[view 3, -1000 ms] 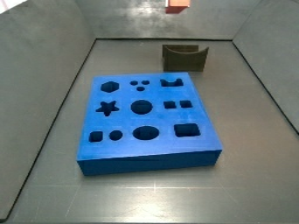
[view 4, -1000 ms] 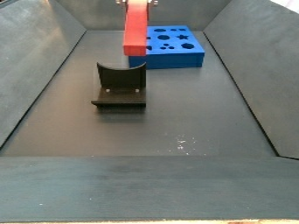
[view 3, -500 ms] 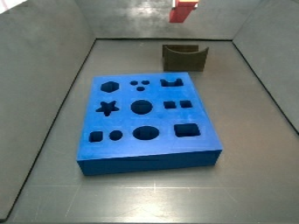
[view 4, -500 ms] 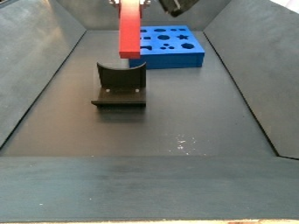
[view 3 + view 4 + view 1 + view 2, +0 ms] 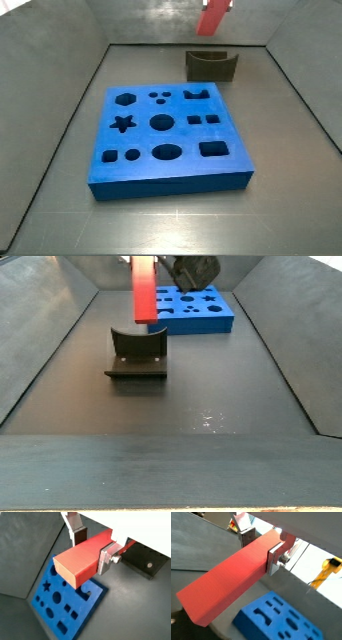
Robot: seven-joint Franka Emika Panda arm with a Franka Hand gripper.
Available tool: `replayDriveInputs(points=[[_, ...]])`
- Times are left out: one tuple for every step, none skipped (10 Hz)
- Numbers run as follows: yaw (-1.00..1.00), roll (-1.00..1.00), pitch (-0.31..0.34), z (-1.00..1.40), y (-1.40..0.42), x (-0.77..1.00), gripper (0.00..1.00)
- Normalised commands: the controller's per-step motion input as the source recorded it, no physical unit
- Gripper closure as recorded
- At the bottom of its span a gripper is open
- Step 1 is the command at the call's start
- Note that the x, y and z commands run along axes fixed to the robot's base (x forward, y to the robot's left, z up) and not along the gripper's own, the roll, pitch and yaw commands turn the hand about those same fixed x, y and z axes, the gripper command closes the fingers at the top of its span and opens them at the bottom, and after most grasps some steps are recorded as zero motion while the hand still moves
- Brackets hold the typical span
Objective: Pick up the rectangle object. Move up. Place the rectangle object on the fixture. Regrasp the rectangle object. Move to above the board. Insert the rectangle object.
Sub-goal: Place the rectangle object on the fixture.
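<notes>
The claw point(image 5: 93, 546) is clamped on the rectangle object point(image 5: 83, 559), a red-orange bar of square cross-section; in both wrist views a flat silver finger point(image 5: 275, 556) presses against one long side of the bar while the opposite finger point(image 5: 78, 528) sits against the far side, so the bar is gripped near its upper end. The free end of the rectangle object point(image 5: 218, 592) extends away from the fingers, and its square end face is visible in a wrist view. In a side view the rectangle object point(image 5: 143, 288) is held at a slant, with its lower end just above the notch of the fixture point(image 5: 136, 354); contact between the two cannot be confirmed. In a side view the lower part of the rectangle object point(image 5: 214, 16) appears at the upper edge, above the fixture point(image 5: 211, 65). The fixture stands on the dark grey surface point(image 5: 287, 140) near the far wall. The board point(image 5: 167, 135), a thick blue slab with star, hexagon, circle, square and oval cutouts, lies flat on the surface, apart from the fixture. In a wrist view the board point(image 5: 63, 602) lies below the held bar.
</notes>
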Motion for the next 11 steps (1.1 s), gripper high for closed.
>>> replayDriveInputs(points=[[-0.19, -0.32, 0.098, -0.03, 0.06, 0.11, 1.00], [-0.19, -0.25, 0.076, -0.02, 0.05, 0.10, 1.00], [-0.11, -0.20, -0.025, -1.00, 0.13, 0.10, 1.00], [-0.10, -0.19, -0.044, -1.00, 0.13, 0.10, 1.00], [-0.08, -0.17, -0.045, -1.00, 0.12, 0.12, 1.00], [-0.06, -0.15, -0.040, -1.00, 0.12, 0.13, 1.00], [-0.05, -0.12, -0.032, -1.00, 0.11, 0.14, 1.00], [-0.04, -0.10, -0.036, -1.00, 0.11, 0.14, 1.00], [-0.03, -0.10, -0.036, -0.78, 0.08, 0.12, 1.00], [-0.03, -0.09, -0.032, -0.68, 0.07, 0.10, 1.00], [-0.02, -0.08, -0.031, -0.47, 0.05, 0.09, 1.00]])
